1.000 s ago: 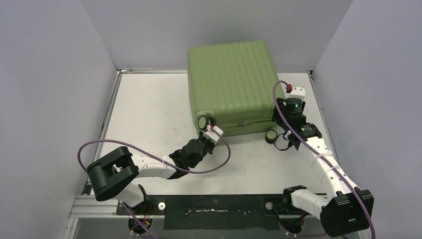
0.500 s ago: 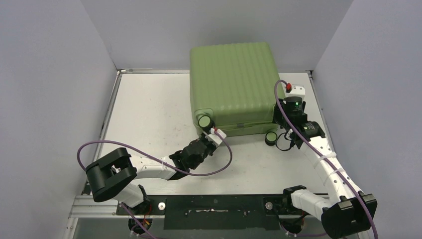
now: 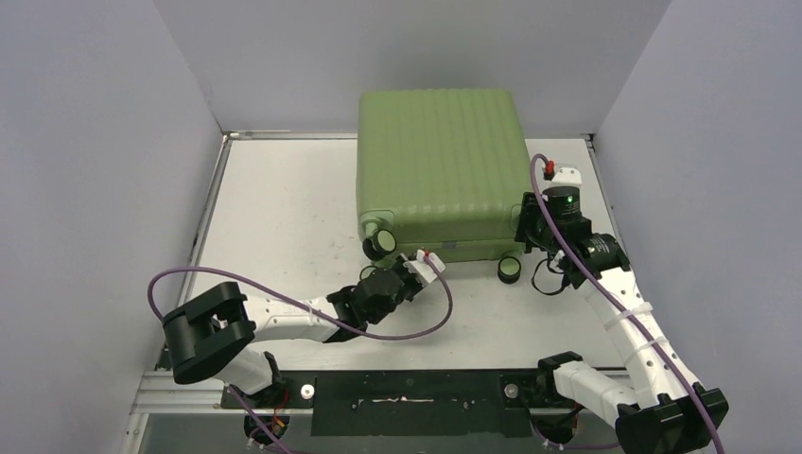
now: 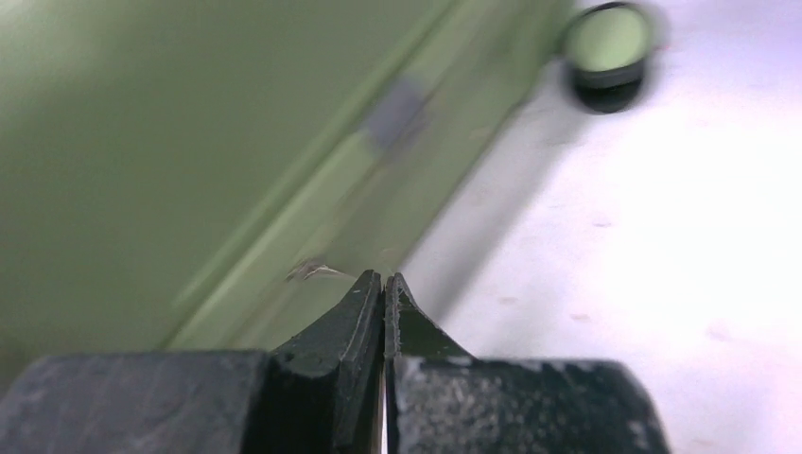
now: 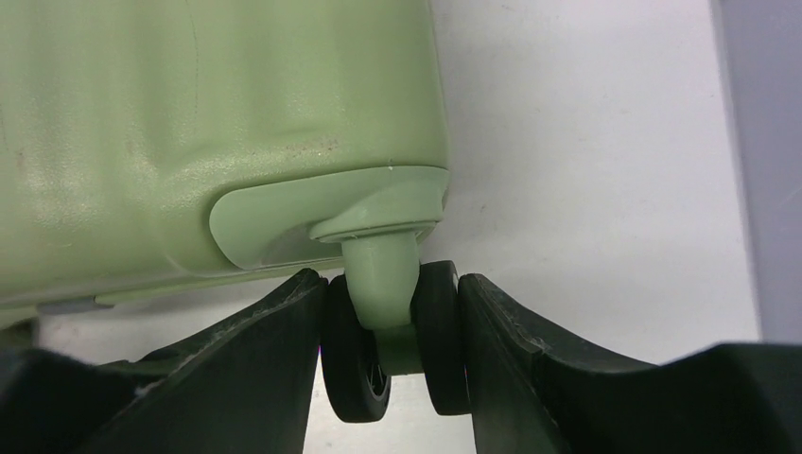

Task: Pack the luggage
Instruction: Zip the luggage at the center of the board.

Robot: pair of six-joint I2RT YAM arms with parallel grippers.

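The luggage, a light-green ribbed hard-shell suitcase, lies closed and flat at the back of the table. My right gripper is shut on one of its black twin wheels at the near right corner, a finger pressed on each side. In the top view the right gripper sits against that corner. My left gripper is shut with nothing in it, its tips just in front of the luggage's near side, next to a small zipper pull. From above, the left gripper is below the near edge.
Two more wheels show at the near edge, one at the left and one at the right. The white table is walled in by grey panels on the left, back and right. Purple cables loop off both arms.
The luggage has turned slightly, its near edge coming towards the arms. My left gripper has slid right and back from the edge. The right gripper stays clamped on the wheel.
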